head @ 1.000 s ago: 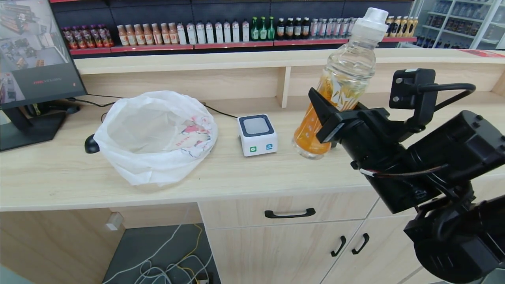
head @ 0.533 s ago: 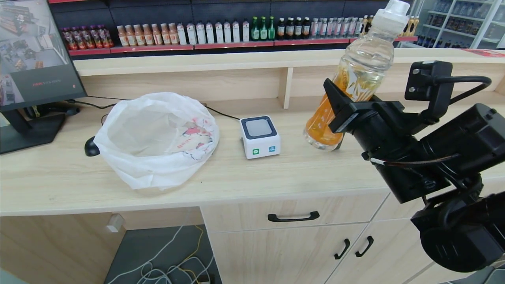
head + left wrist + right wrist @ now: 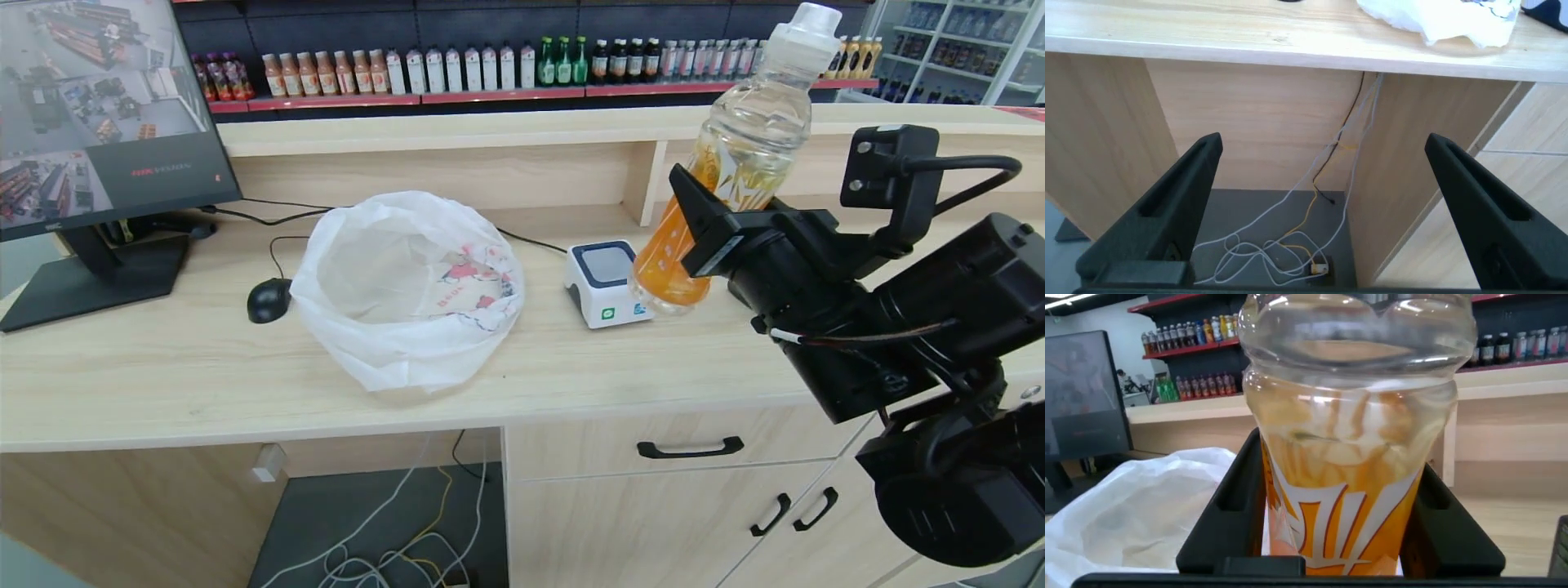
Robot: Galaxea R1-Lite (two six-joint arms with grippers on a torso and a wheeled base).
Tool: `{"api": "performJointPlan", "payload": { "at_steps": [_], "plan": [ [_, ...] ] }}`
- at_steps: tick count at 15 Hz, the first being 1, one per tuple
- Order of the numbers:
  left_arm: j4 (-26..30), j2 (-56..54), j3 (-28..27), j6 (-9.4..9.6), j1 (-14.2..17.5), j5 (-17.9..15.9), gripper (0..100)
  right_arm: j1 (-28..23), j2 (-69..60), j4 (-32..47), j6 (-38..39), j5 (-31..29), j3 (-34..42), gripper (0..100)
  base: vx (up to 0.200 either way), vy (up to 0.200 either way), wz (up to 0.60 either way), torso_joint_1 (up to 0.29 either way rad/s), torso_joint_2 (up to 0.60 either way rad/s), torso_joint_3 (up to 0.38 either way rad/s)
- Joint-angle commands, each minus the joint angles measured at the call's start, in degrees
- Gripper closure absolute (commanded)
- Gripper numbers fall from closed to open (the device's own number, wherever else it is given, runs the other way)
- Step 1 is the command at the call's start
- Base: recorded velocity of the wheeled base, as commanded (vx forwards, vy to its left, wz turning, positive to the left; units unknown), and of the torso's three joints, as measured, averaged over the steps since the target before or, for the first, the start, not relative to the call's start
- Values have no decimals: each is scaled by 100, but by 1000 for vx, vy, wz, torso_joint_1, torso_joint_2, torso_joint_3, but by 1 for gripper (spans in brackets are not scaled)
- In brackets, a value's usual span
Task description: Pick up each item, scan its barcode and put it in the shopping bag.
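1. Bottle (image 3: 718,188): clear plastic, orange drink, white cap. Tilted, cap uppermost, leaning to robot's rt. In head view its base overlaps rt edge of scanner (image 3: 606,282); contact w/ scanner can't be judged.
2. Rt end effector (image 3: 718,224): fingers clamped on bottle's lower half, one each side.
3. Lt end effector (image 3: 1323,204): fingers spread wide, nothing held; sits near desk-top height, facing cables (image 3: 1290,245) on floor.
4. Shopping bag (image 3: 408,286): white, mouth open, on desk just lt of scanner.
5. Mouse (image 3: 268,300): black, beside bag.
6. Monitor (image 3: 98,114): far lt of desk.
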State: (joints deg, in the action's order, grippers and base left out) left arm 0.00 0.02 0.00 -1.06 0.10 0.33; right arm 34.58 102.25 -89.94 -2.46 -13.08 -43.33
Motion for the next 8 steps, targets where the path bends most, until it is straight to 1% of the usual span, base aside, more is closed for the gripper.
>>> {"api": "performJointPlan", "payload": {
  "at_steps": [1,4,7,8],
  "plan": [
    [0,-2,0,36,-1,2,0,4,-39,-6,0,-2,43,100,0,0,0,0,0,0],
    [0,-2,0,53,-1,2,0,-22,-136,-6,106,-2,167,100,0,0,0,0,0,0],
    [0,-2,0,53,-1,2,0,-233,-162,-6,536,16,140,100,0,0,0,0,0,0],
    [0,-2,0,53,-1,2,0,-242,-162,-6,712,130,105,100,0,0,0,0,0,0]
  ]
}}
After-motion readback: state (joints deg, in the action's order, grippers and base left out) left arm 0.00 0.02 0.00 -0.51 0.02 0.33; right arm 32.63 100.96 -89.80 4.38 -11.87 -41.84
